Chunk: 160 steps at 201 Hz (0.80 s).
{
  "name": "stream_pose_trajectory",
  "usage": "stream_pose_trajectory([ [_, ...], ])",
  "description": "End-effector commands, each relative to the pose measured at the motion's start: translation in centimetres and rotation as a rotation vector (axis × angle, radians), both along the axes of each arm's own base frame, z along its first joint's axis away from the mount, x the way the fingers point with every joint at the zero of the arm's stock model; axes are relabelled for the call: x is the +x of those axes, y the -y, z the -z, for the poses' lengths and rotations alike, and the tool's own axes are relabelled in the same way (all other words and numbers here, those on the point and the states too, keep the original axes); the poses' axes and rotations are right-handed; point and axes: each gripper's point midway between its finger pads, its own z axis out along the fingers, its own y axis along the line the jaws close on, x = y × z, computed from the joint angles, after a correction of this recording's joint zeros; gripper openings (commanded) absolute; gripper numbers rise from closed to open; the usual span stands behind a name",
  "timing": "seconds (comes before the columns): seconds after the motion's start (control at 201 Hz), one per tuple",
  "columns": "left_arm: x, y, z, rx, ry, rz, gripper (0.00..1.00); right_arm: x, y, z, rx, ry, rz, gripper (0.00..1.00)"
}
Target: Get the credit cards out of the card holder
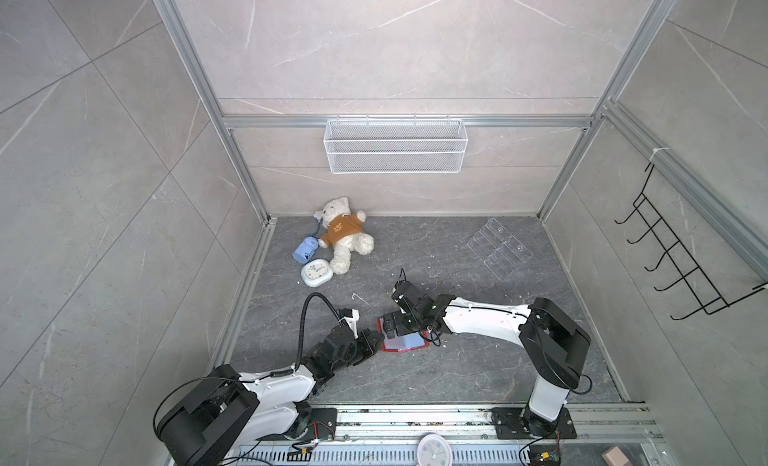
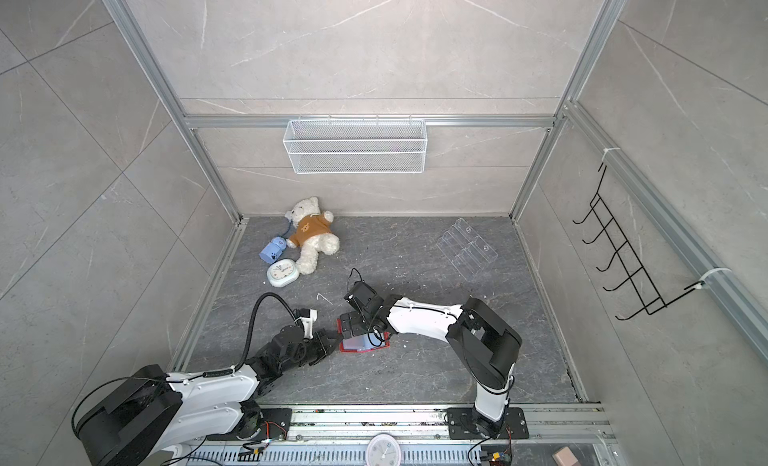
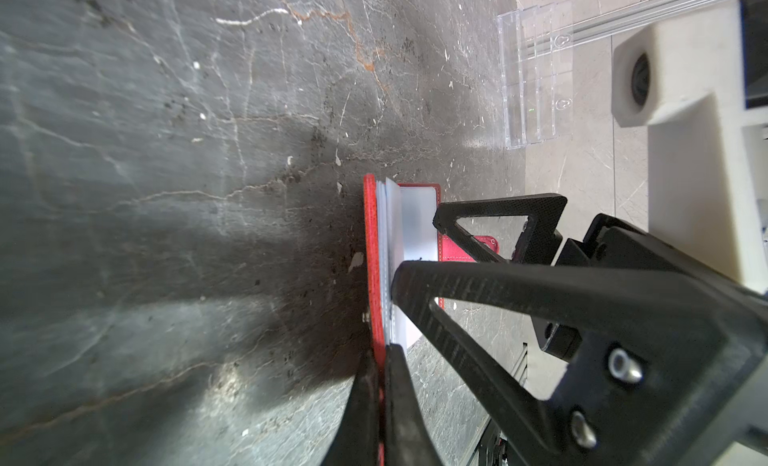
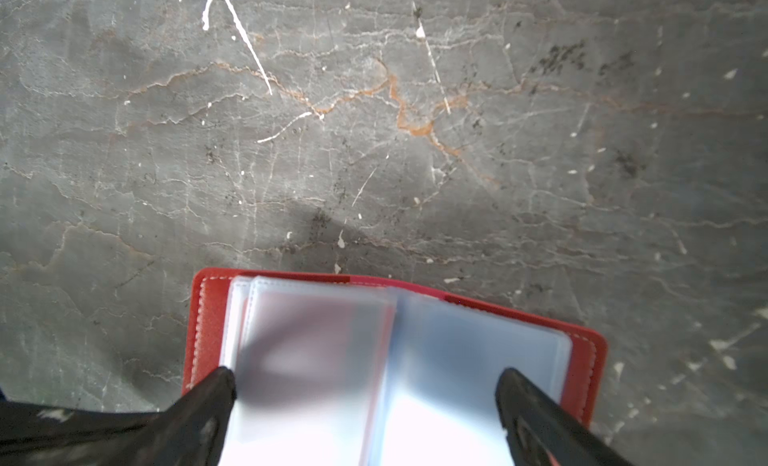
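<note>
1. The left gripper (image 3: 380,353) pinches the red edge of the card holder (image 1: 405,344).
2. The card holder lies open on the middle of the dark floor (image 1: 457,360).
3. The right gripper (image 4: 365,380) is spread wide over its clear sleeves.
4. Far left is a teddy bear (image 1: 343,235), and far right is a clear rack (image 1: 498,247).

The card holder (image 4: 208,318) runs out of view (sleeve contents blurred).

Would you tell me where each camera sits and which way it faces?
Top views: high over the front edge, looking down at the table; left arm, right arm show.
Left wrist: on the left arm, looking along the left gripper, shut on the card holder; right gripper shows.
Right wrist: on the right arm, looking down past the open right gripper at the sleeves.
Shared: all show the card holder.
</note>
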Motion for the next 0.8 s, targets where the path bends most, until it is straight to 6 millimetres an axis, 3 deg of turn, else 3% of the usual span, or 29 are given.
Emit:
stream_pose_trajectory([
  [0.0, 0.8, 0.8, -1.5, -0.017, 0.062, 0.011, 0.00, -0.1, -0.4, 0.7, -0.013, -0.007, -0.013, 1.00],
  [0.617, 0.7, 0.6, -1.4, -0.012, 0.061, 0.006, 0.00, 1.1, 4.2, 1.3, -0.102, 0.022, 0.098, 1.00],
  [0.791, 0.7, 0.7, -1.4, -0.014, 0.063, 0.008, 0.00, 1.5, 6.7, 0.9, -0.111, 0.036, 0.150, 1.00],
])
